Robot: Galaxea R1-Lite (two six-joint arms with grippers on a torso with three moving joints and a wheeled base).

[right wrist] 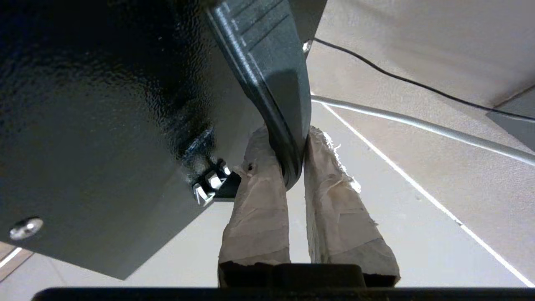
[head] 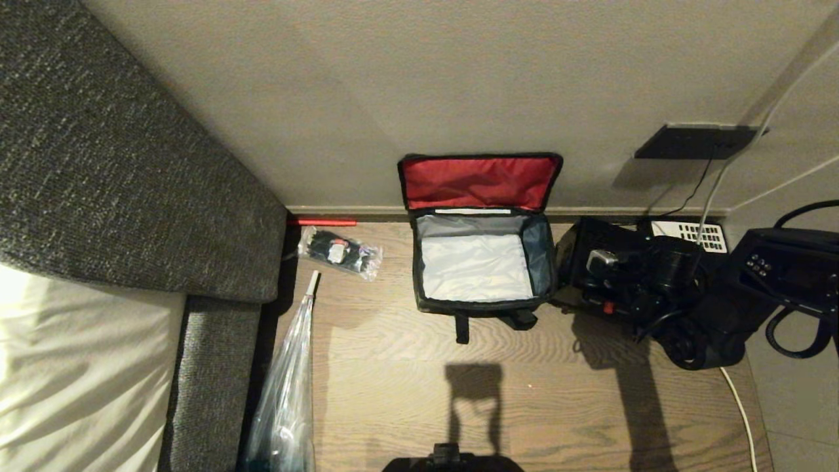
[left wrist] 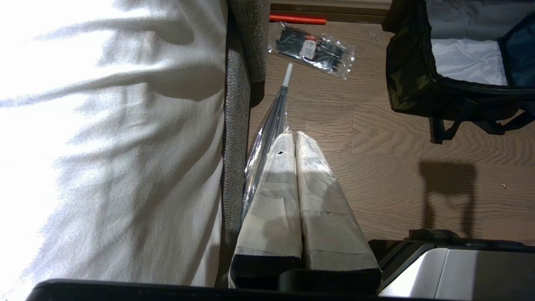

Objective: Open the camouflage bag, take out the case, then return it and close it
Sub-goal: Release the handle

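Note:
The camouflage bag (head: 483,305) stands open on the wooden floor against the wall. Its red-lined lid (head: 478,183) leans back and the pale grey interior holds nothing. In the left wrist view its camouflage side (left wrist: 407,79) shows. The black case (head: 593,262) hangs just right of the bag, and in the right wrist view it fills the frame as a black body (right wrist: 104,125). My right gripper (right wrist: 288,140) is shut on the case's curved grey handle (right wrist: 276,75). My left gripper (left wrist: 292,136) is shut on nothing, parked high above the floor.
A grey sofa (head: 131,164) with a white cushion (head: 72,373) fills the left. A packet of black cable ties (head: 339,251), a red rod (head: 321,222) and a plastic-sleeved umbrella (head: 288,387) lie left of the bag. A desk telephone (head: 691,233), cables and a wall socket (head: 698,141) are at the right.

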